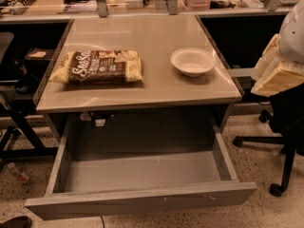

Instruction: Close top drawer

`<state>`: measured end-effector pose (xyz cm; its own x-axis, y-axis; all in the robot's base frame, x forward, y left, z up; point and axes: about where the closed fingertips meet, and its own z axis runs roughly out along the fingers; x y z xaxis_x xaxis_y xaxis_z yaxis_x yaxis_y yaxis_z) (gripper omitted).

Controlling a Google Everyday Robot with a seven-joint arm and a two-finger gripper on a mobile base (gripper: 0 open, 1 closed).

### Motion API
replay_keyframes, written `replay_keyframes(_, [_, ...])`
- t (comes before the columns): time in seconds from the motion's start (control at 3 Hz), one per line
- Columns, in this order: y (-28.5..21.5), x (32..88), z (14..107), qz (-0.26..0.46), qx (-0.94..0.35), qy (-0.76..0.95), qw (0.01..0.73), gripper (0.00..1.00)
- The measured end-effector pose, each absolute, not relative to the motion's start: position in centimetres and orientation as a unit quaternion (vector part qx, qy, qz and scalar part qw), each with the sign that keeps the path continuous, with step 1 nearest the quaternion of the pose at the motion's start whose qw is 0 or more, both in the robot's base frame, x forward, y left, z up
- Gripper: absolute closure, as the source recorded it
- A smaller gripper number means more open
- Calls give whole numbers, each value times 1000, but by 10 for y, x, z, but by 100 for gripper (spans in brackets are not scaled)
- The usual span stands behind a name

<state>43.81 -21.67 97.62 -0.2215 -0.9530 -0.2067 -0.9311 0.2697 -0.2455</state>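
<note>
The top drawer (142,172) is a wide, deep grey box pulled far out from under the table. It is empty inside. Its flat, handle-less front panel (142,201) faces me at the bottom of the view and bears small pale scuffs. My gripper (278,77), white and cream, hangs at the right edge of the view. It is to the right of the table, above and behind the drawer's right front corner, and touches nothing.
On the table top (142,32) lie a brown snack bag (97,66) and a white bowl (192,61). A black office chair (285,127) stands on the floor at the right. Black frame legs (19,127) stand at the left.
</note>
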Motion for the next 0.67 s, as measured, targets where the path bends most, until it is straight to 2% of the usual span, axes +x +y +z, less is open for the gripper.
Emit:
replay_keyframes(0.33, [-217,438,976,-34,-603,781,159,87])
replay_keyframes(0.67, [-217,438,976,-34,-603,781,159,100])
